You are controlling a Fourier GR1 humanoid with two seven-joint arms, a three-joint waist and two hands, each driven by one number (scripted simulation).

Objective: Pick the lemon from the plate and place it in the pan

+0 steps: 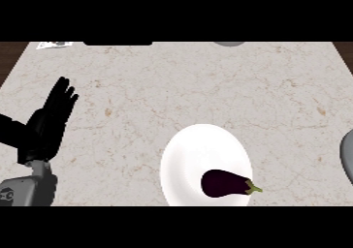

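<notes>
So the dark purple eggplant (226, 183) sits on the round white plate (200, 145), no lemon visible. Black left hand (47, 123) rests at the left edge, fingers straight, upward. Grey pan (351, 155) is at the right edge.

Eggplant (224, 183) lies on white plate (197, 150); left hand (47, 125) rests open.

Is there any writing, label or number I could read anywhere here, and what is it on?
No readable text anywhere.
White scrap at the counter's far left edge: whatever marks it carries are too blurred to read.
White plate, eggplant on it, marble counter, grey object at the right edge, open left hand: no writing shows on any of them.
</notes>
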